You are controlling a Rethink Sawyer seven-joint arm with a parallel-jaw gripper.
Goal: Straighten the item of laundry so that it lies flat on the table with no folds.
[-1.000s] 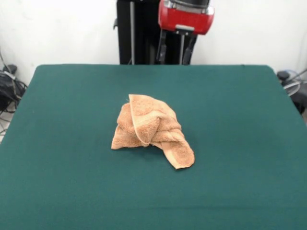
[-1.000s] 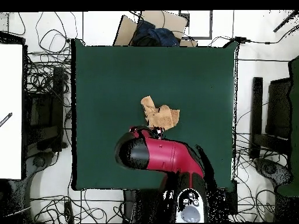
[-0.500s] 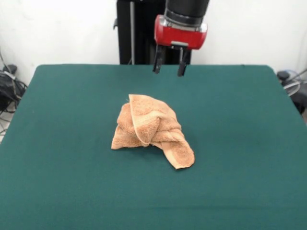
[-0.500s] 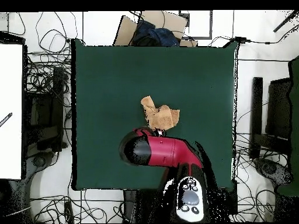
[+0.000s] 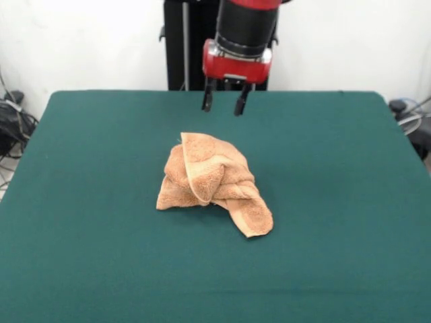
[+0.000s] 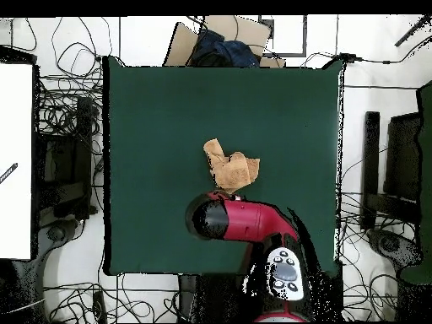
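From above I am losing most of the gripper: the red and black arm [image 6: 245, 221] is covering it, along with a strip of the table [image 6: 152, 126] just below the towel [image 6: 229, 169]. In the front view the arm is running off the top edge, so only its lower part is showing. The towel is lying bunched and twisted, its folds hiding most of its surface, so I am not making out any woven bands or label. The table's near edge is falling outside the front view.
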